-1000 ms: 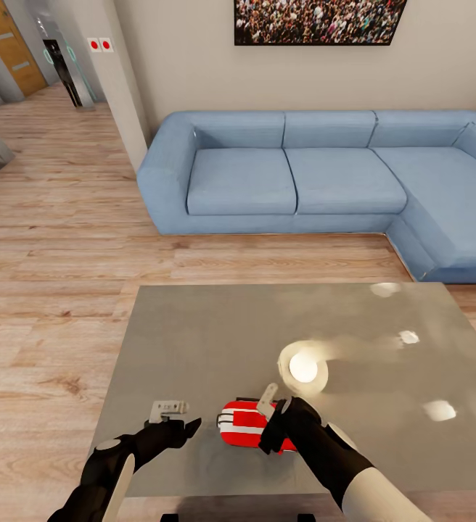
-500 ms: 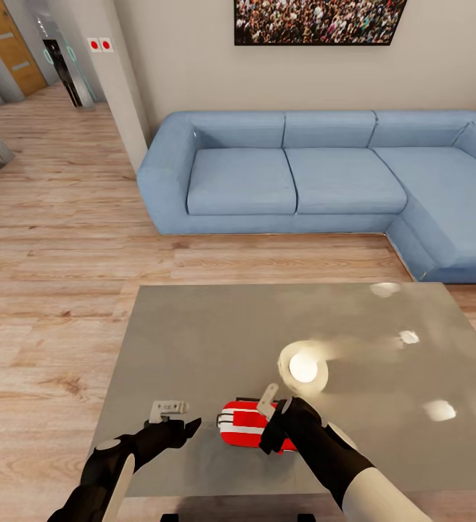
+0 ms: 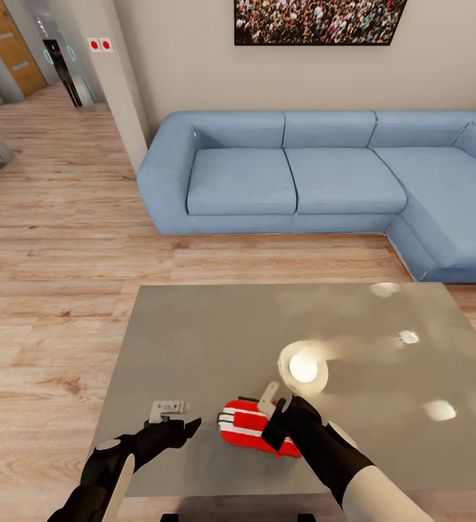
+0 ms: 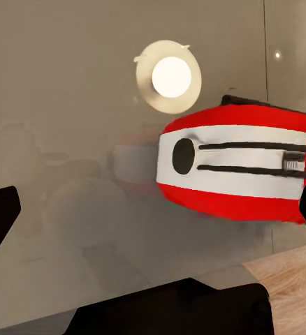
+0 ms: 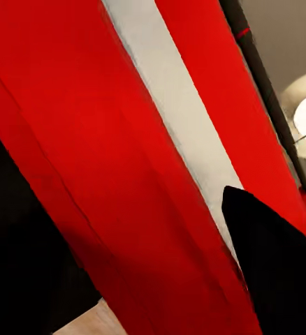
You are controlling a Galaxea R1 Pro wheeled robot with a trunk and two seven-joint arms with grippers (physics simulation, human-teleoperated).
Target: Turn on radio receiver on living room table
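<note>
Left gripper point(image 3: 187, 426) hovers low over table point(image 3: 194, 333) near front edge, fingers spread wide, nothing between. Radio receiver point(image 3: 249, 426) lies tilted on tabletop just right of it. Right gripper point(image 3: 276, 429) presses against radio's right end; finger spacing cannot be judged.

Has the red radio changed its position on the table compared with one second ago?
Yes. The radio has turned slightly on the table: its right end now sits nearer the table's front edge, under the right gripper.
</note>
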